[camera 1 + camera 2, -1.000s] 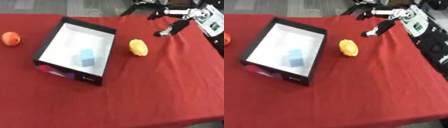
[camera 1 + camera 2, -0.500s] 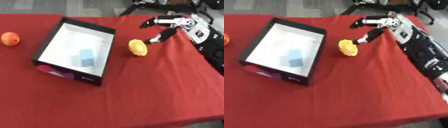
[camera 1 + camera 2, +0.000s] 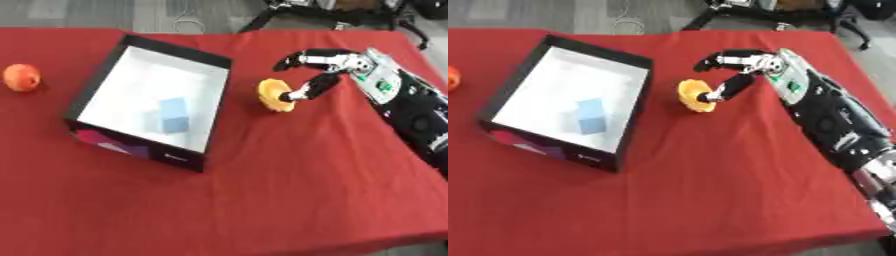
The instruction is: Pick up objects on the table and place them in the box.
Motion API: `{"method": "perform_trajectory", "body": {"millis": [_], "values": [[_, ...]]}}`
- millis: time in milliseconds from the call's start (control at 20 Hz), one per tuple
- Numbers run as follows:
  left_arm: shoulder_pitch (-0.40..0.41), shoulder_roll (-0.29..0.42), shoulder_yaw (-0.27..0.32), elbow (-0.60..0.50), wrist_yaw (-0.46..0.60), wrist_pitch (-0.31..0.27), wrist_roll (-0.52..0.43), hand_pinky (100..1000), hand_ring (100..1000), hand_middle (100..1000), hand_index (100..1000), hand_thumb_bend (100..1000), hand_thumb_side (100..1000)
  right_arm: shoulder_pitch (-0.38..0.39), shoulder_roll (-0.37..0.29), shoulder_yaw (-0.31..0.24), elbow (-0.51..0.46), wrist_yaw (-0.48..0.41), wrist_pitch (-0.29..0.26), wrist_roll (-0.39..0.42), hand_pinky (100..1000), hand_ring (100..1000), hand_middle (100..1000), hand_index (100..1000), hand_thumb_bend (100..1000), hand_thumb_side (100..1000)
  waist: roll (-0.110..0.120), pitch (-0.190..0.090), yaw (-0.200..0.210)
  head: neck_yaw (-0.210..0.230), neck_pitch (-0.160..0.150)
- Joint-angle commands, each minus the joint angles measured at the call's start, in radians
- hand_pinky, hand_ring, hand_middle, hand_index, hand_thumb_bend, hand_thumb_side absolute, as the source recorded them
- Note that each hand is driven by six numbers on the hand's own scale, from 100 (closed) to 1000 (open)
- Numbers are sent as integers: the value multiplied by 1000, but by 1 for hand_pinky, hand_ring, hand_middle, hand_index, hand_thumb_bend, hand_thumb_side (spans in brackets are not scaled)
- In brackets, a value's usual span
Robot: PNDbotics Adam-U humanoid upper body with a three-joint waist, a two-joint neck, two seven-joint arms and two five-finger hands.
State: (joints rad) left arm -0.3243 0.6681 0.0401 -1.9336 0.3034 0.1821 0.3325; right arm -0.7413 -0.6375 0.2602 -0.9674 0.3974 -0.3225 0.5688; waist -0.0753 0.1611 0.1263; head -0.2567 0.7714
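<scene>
Right hand (image 3: 741,70) reaching in from the right, fingers spread and uncurled, gripping nothing, one lower fingertip touching the yellow ruffled object (image 3: 275,94) on the red tablecloth (image 3: 289,190). Just left of that, a black box (image 3: 86,96) with white inside, holding a light blue block (image 3: 174,115). Far left, well apart from the box, an orange ball (image 3: 22,77). Left hand out of sight.

One black-walled box (image 3: 220,107) with a white inside stands on the red worktop (image 3: 289,190). One pale blue block (image 3: 174,115) lies inside it. One yellow-orange rounded object (image 3: 273,93) lies just to the right of the box. One orange ball (image 3: 22,77) lies at the left. One robot hand (image 3: 328,62) shows.
</scene>
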Motion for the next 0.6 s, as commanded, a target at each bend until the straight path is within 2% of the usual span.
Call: {"method": "perform_trajectory", "body": {"millis": [50,350,600], "values": [[-5,19,6,-5,-3,-1,-5,844,737,748,868,230,710,-4,-22,0,-39,-17,15,-22,979,942,882,916,413,510,0,-3,-1,3,-1],[-5,18,5,-2,-2,0,-7,844,737,747,866,231,711,16,-18,13,-70,-22,39,-48,979,943,882,921,421,566,1,-2,-1,1,-1],[-3,17,5,1,-3,0,-8,844,738,747,866,230,713,24,-18,18,-82,-21,41,-69,979,945,885,924,425,547,0,-2,-2,1,-1]]}}
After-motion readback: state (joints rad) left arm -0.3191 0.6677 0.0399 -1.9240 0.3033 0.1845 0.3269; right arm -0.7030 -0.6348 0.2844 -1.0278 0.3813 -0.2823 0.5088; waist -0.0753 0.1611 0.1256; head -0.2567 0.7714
